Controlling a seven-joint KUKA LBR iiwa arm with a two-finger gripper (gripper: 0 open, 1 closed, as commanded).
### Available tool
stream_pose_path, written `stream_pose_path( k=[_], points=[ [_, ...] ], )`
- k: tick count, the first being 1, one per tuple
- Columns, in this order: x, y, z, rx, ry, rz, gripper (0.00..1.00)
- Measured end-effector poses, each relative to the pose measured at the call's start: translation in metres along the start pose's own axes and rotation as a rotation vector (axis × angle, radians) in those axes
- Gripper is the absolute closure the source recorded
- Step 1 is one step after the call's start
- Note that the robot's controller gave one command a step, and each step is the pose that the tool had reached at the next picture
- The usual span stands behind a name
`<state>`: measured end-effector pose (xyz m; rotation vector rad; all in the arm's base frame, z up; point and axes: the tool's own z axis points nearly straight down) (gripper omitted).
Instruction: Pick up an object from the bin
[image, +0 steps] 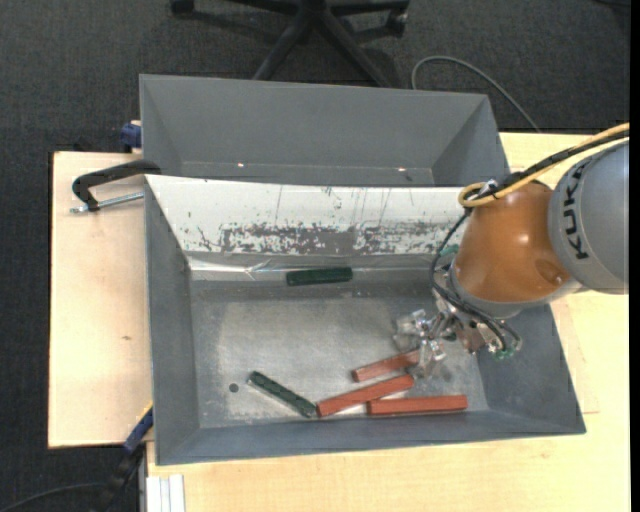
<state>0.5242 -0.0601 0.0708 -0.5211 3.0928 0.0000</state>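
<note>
Camera view: grey bin, arm entering from the right.
Gripper: low at right, above the red-brown stick's upper end; how wide it stands is unclear.
Beside: two red sticks near the front wall.
Elsewhere: green stick front-left; green bar at the back.

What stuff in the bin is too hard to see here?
Camera view: the right end of the uppermost red stick is covered by the gripper; touching or not is unclear.
Camera view: the orange wrist cover hides some of the right side of the bin.
Camera view: a dark speck on the floor is too small to name.
</note>
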Motion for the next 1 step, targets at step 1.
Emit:
stream_pose_path(
  k=[1],
  points=[
    [0.0030, 0.0111, -0.1622, 0.004, -0.008, 0.066, 1.00]
  ],
)
